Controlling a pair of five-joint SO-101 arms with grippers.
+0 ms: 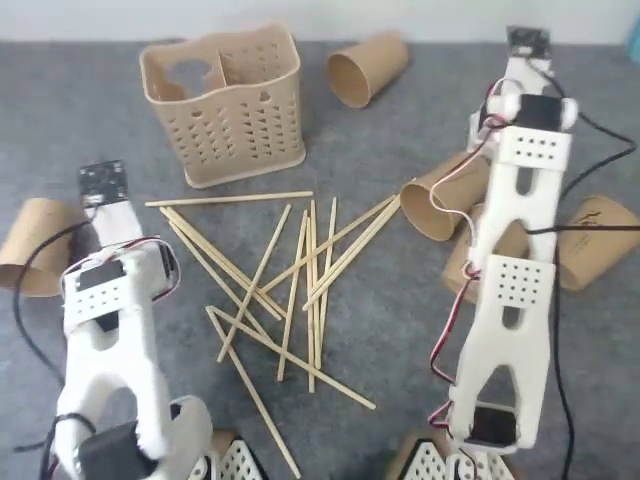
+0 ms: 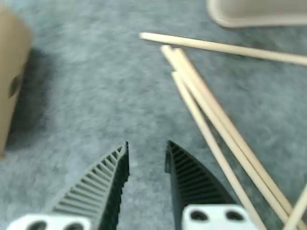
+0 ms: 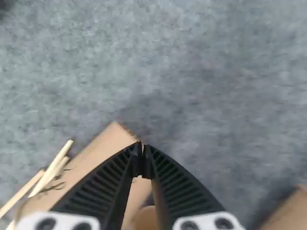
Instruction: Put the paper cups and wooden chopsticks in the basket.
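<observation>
Several wooden chopsticks (image 1: 290, 270) lie scattered on the grey mat in front of the tan perforated basket (image 1: 225, 100). Paper cups lie on their sides: one behind the basket's right (image 1: 368, 68), one at the far left (image 1: 30, 245), one by the right arm (image 1: 445, 195), one at the far right (image 1: 600, 240). My left gripper (image 2: 146, 143) is open just above bare mat, between the left cup (image 2: 9, 72) and chopstick ends (image 2: 206, 110). My right gripper (image 3: 142, 146) is shut, its tips over the edge of a cup (image 3: 103, 148), chopstick ends (image 3: 43, 179) beside it.
The basket's base (image 2: 259, 12) lies just beyond the chopsticks in the left wrist view. Another cup (image 1: 468, 262) lies partly under the right arm (image 1: 515, 280). Bare mat stretches beyond the right gripper. Cables run along both arms.
</observation>
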